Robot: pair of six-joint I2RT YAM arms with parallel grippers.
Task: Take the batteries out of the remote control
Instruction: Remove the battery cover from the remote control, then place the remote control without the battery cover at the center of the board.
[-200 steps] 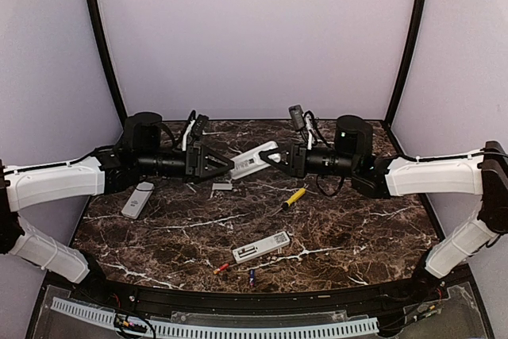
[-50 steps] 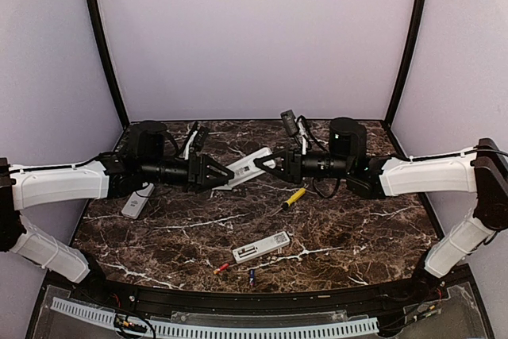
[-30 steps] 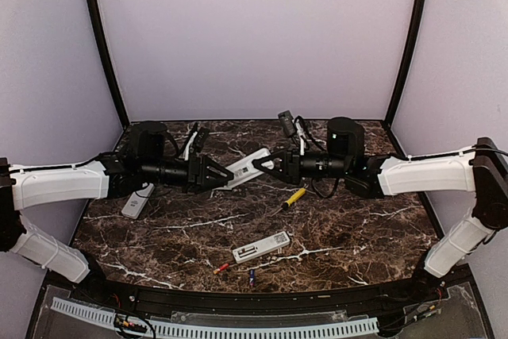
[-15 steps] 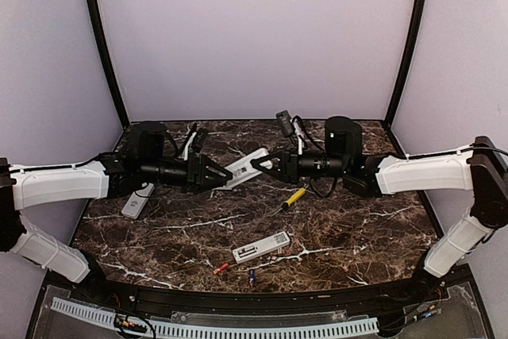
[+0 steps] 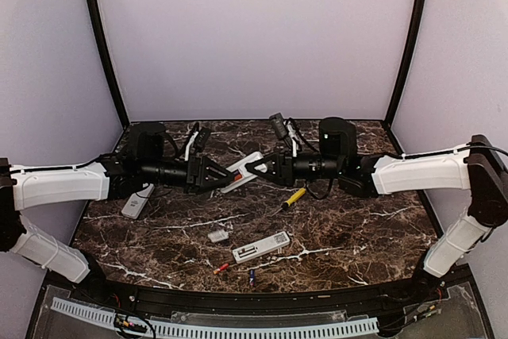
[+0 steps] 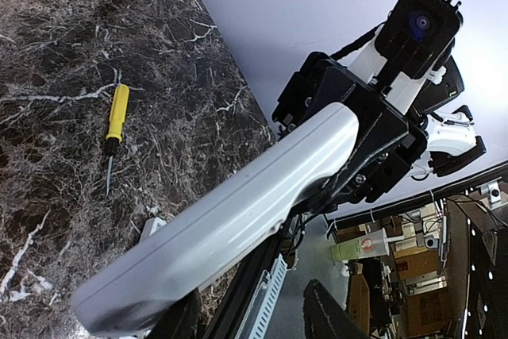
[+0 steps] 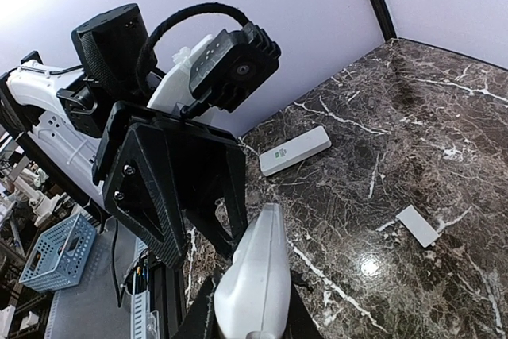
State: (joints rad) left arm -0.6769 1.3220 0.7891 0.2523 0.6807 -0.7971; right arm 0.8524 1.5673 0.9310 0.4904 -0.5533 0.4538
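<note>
The right arm holds the remote control point(image 5: 242, 169) in the air above the desk point(image 5: 357, 228), the left end effector point(image 5: 216, 175) partly open at its lower end and the right end effector point(image 5: 252, 167) clamped on its raised end. To free the cells well, I judge that one end effector should hold firm while the other works at the battery bay. The bay should be tipped downward, low over the desk, so nothing bounces or rolls off. Both wrist views show only a smooth white face of the remote control, so I cannot tell whether its bay is open or what sits in it. A small grey cover plate point(image 5: 218, 236) lies on the desk nearer the arm bases than the remote control. An orange-red battery point(image 5: 221, 268) and a dark battery point(image 5: 252, 276) lie nearer the bases again, apart from each other. A second remote point(image 5: 260, 247) also lies on that side of the remote control (its bay shows, but the contents are too small to read).
</note>
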